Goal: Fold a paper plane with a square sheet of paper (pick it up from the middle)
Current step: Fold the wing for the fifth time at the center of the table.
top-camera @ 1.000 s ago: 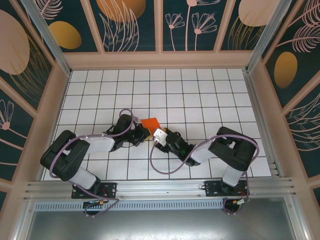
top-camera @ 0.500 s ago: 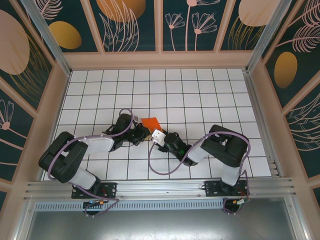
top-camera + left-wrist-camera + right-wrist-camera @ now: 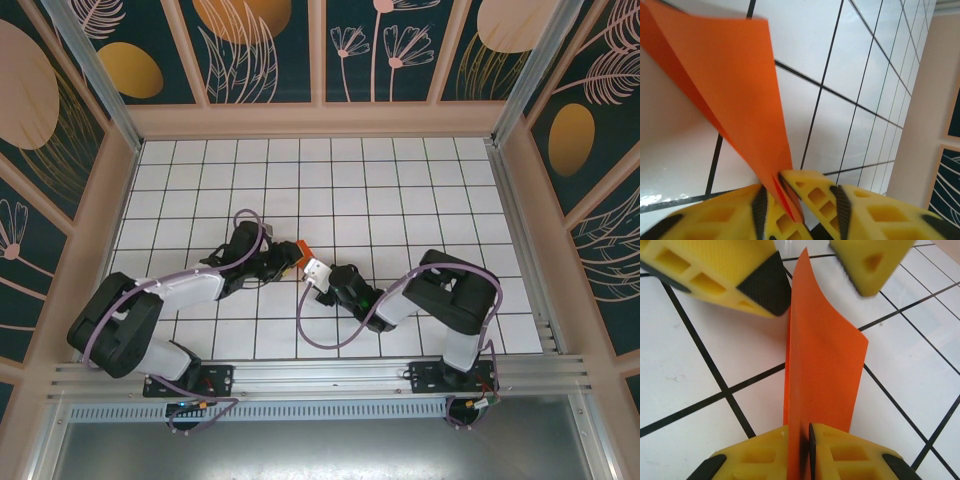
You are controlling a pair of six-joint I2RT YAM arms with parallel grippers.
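The folded orange paper [image 3: 822, 370] stood on edge over the white-tiled desk [image 3: 680, 365]. I saw my right pincer [image 3: 800, 450] partly closed around its near edge. Beyond that, my left pincer [image 3: 812, 277] straddled the far edge, fingers parted.

The sheet of paper [image 3: 296, 247] stands upright near the middle of the worktop [image 3: 420, 190], a little toward its near edge. The left hand [image 3: 776, 184] is at its left, one finger on either side of that end. The right hand [image 3: 800, 432] is at its right, loosely around the other end.
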